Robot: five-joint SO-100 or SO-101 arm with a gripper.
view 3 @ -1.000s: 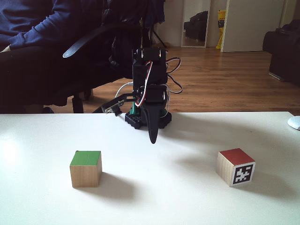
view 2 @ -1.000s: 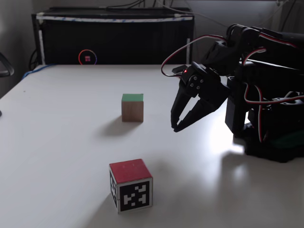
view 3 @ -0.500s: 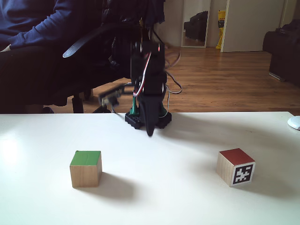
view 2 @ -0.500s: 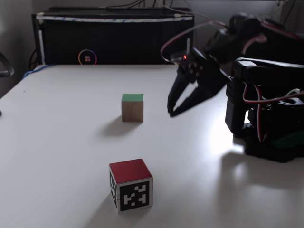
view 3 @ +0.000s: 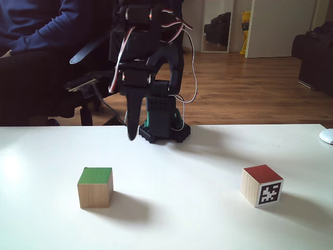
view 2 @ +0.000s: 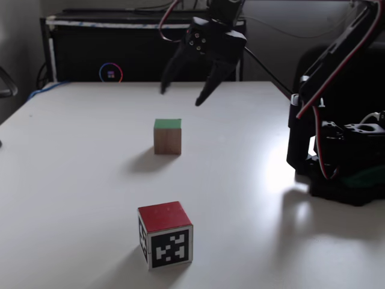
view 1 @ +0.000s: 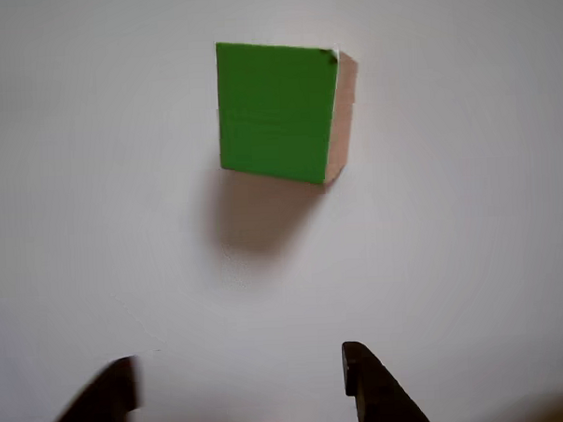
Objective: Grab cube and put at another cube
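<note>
White table with two cubes and the arm's base

The white table (view 2: 72, 180) carried a wooden cube (view 2: 167, 136) with a green top, standing flat near the middle in a fixed view, and a red-topped cube (view 2: 165, 233) with black-and-white marker patterns on its sides, nearer that camera and well apart from the first. In another fixed view the green-topped cube (view 3: 95, 187) sat at left and the red-topped one (view 3: 261, 185) at right. The arm's black base (view 2: 346, 180) stood on the table's right side.
</note>
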